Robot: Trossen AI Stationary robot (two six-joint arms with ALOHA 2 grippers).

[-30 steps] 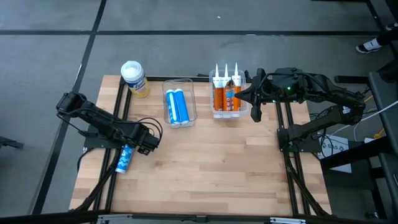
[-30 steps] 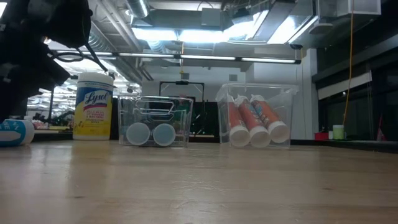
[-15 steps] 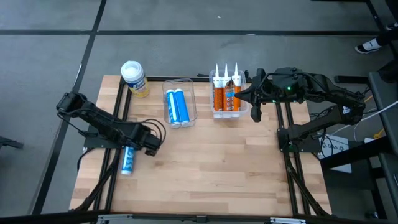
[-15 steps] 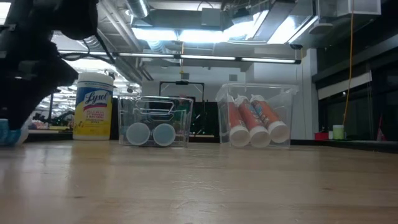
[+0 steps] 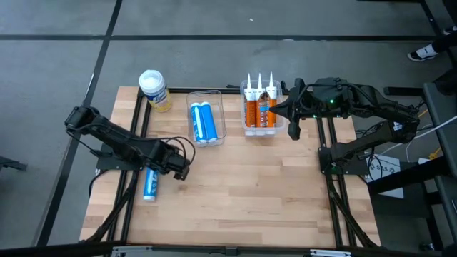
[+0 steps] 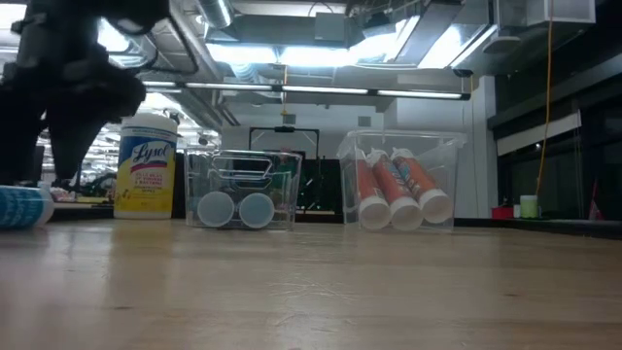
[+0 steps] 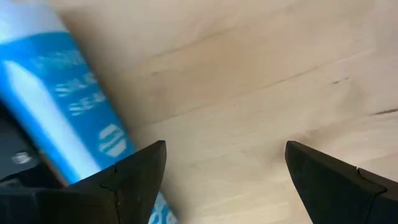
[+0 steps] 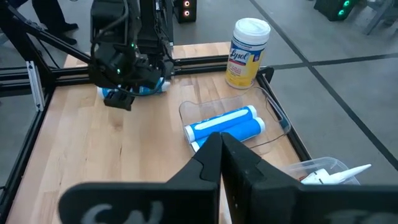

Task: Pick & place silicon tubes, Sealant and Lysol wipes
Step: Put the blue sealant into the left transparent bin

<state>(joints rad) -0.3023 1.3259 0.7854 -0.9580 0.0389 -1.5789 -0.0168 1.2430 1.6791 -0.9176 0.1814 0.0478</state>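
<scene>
I'm looking at the tabletop (image 5: 243, 200) from above: Lysol wipes (image 5: 154, 91) upper left, two clear bins upper centre, one w/ two blue tubes (image 5: 203, 122), other w/ three orange sealant tubes (image 5: 260, 107). A loose blue tube (image 5: 150, 183) lies lower left, just beside my left hand (image 5: 180, 169), whose fingers are spread w/ nothing held. Right hand (image 5: 293, 123) waits upper right beside the sealant bin, fingers together, empty. I'd judge the tube light, stiff, smooth, prob rolls; grip mid-body across its width.
</scene>
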